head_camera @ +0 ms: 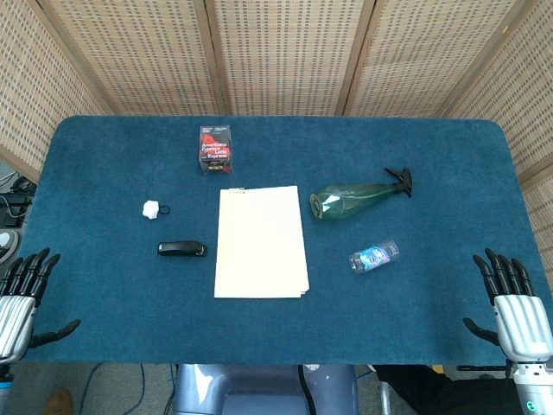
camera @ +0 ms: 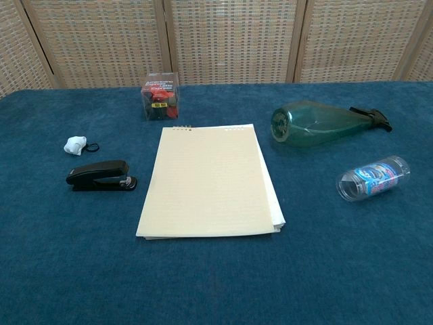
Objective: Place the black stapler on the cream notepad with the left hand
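While your arms were drawn back to the near edge of the table (head_camera: 104,346), both hands sat at the bottom corners of the head view and did not show in the chest view at all. Your left hand (head_camera: 19,298) was at the near left corner with its fingers spread apart and nothing in them; your right hand (head_camera: 510,303) was at the near right corner, likewise released, fingers fanned and holding nothing.

Further in, the stapler (camera: 100,176) lay flat on the blue cloth, just beside the left edge of the notepad (camera: 206,181) but not touching it, and well apart from your left hand. The notepad lay flat at the middle of the table, its bound edge turned away from you, with a paler sheet showing along its right side.

To the right of the notepad a small clear bottle (camera: 373,178) with a blue label lay on its side. Behind the stapler you had a little white lump (camera: 74,143) with a small black ring (camera: 93,146) right next to it. Further back, a green spray bottle (camera: 318,122) lay on its side with its black nozzle pointing right. Farthest off, behind the notepad's top left corner, stood a clear box (camera: 160,95) of red and black bits.
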### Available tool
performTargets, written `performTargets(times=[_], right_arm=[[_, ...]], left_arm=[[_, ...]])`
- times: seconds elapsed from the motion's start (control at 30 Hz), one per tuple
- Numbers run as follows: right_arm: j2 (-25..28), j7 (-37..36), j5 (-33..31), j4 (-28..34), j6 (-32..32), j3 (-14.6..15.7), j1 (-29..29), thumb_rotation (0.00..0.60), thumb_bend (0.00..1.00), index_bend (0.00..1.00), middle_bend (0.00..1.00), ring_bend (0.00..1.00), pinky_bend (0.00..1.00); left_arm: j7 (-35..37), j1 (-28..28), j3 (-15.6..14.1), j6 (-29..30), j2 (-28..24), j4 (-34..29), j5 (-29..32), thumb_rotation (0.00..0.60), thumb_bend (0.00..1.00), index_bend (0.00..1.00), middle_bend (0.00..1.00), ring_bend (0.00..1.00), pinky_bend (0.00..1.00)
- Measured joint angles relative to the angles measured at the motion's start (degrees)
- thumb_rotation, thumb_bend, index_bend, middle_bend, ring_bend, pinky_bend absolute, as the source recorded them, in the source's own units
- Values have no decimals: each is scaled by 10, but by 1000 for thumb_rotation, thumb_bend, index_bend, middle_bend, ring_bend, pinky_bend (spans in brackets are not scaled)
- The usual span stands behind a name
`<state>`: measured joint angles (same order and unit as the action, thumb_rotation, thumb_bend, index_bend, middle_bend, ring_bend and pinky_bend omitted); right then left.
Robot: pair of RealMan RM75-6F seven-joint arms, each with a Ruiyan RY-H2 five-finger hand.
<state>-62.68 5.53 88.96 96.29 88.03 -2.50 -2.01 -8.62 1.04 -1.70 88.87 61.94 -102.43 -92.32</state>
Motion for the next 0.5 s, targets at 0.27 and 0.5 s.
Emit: performTargets(times=[0.27, 0.5], right_arm=[[1, -3, -2, -1, 1, -1, 1, 600, 0, 0, 0, 0, 0], [0, -3, -6, 0, -3, -3, -1, 600, 0, 0, 0, 0, 0]], left_arm=[[-3, 2, 0, -6, 2, 0, 3, 600, 0, 0, 0, 0, 0], [-16, 23, 9, -40, 11, 7, 11, 600, 0, 0, 0, 0, 0]])
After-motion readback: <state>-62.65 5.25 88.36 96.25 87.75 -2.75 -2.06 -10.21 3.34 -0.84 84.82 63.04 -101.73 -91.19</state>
